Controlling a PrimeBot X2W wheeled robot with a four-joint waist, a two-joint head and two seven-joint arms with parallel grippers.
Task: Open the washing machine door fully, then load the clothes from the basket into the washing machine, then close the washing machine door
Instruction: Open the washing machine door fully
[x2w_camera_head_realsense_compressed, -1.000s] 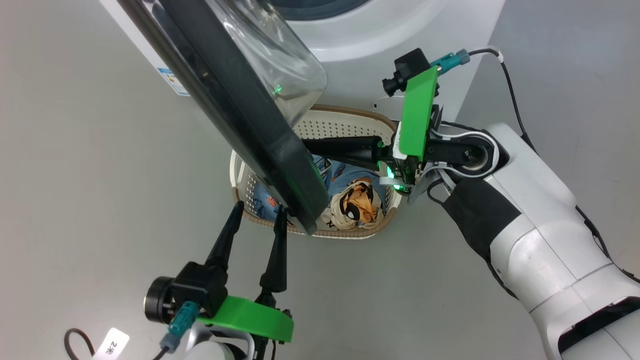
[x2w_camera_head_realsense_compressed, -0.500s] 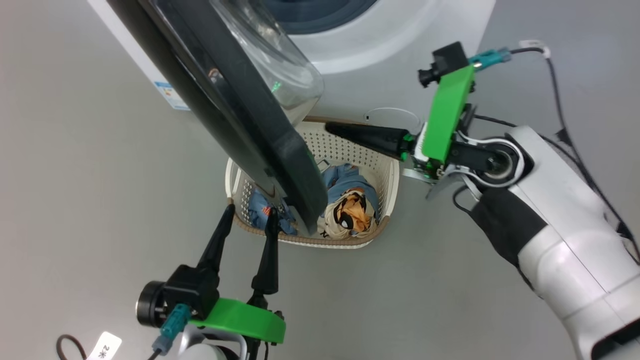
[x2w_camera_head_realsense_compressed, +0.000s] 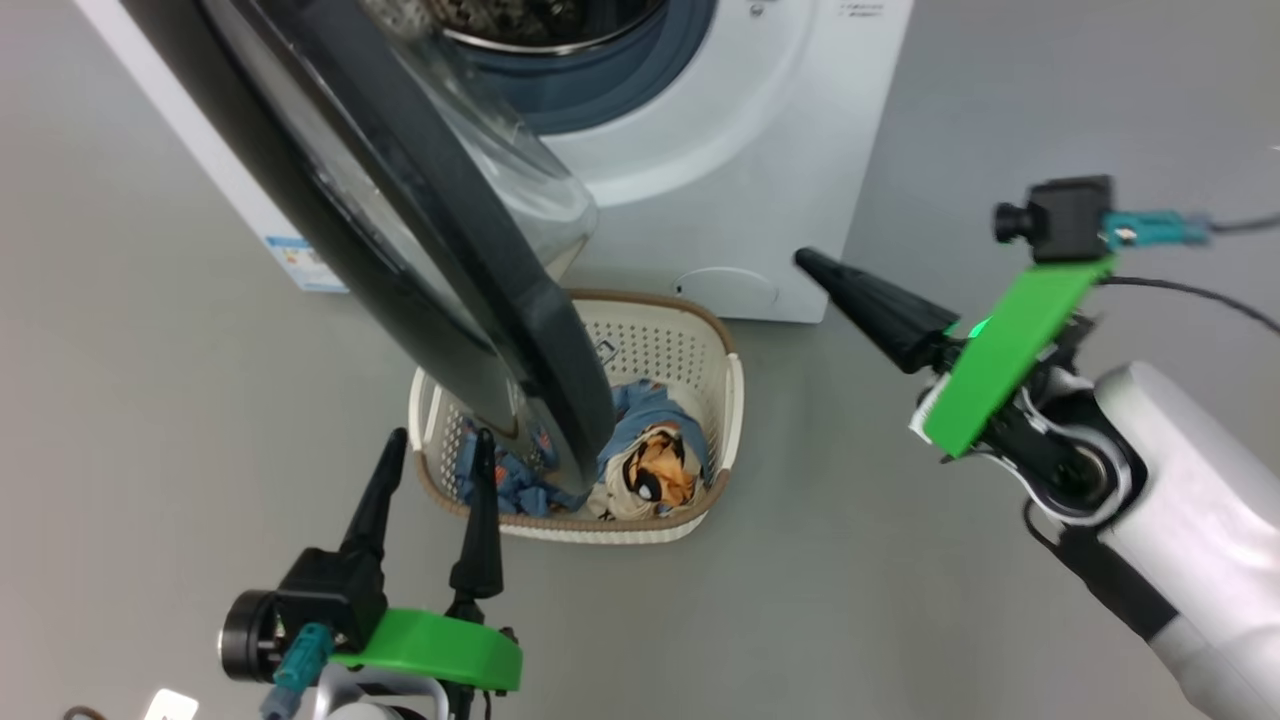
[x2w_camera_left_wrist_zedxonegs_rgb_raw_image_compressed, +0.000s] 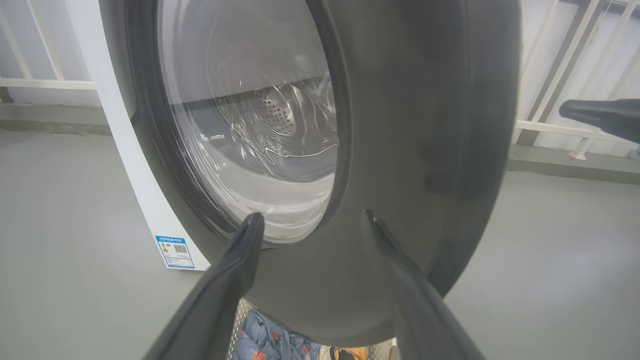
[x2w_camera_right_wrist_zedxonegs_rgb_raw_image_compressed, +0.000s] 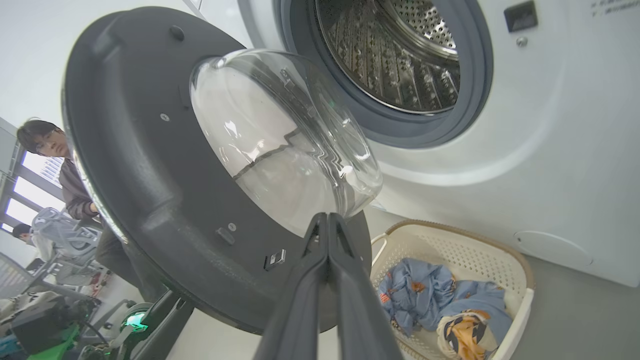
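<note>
Left hand (x2w_camera_head_realsense_compressed: 437, 442) sits at the lower left of the head view with its two long dark fingers spread wide and nothing between them. They point up at the outer side of the big round washing machine door with the shiny black rim (x2w_camera_head_realsense_compressed: 470, 290), likely ready to push it wider. I cannot tell if they touch it. Right hand (x2w_camera_head_realsense_compressed: 812, 266), at the right, has its fingers pressed flat together and holds nothing; it is well apart from the door. The door stands part open and hangs over the small cream plastic basket full of little holes, with a brown woven-look rim (x2w_camera_head_realsense_compressed: 737, 400). It covers some of the way in, so it probably needs to swing further. Its clear glass bowl (x2w_camera_right_wrist_zedxonegs_rgb_raw_image_compressed: 285, 145) bulges out smooth and round toward the big white washing machine (x2w_camera_head_realsense_compressed: 760, 150). Inside is a steel drum dotted with holes (x2w_camera_right_wrist_zedxonegs_rgb_raw_image_compressed: 400, 55), ringed by grey-blue rubber (x2w_camera_right_wrist_zedxonegs_rgb_raw_image_compressed: 481, 65). Soft, crumpled blue clothes with small orange prints (x2w_camera_head_realsense_compressed: 640, 410) lie in the basket on the smooth grey floor (x2w_camera_head_realsense_compressed: 900, 600), just in front of the machine.
</note>
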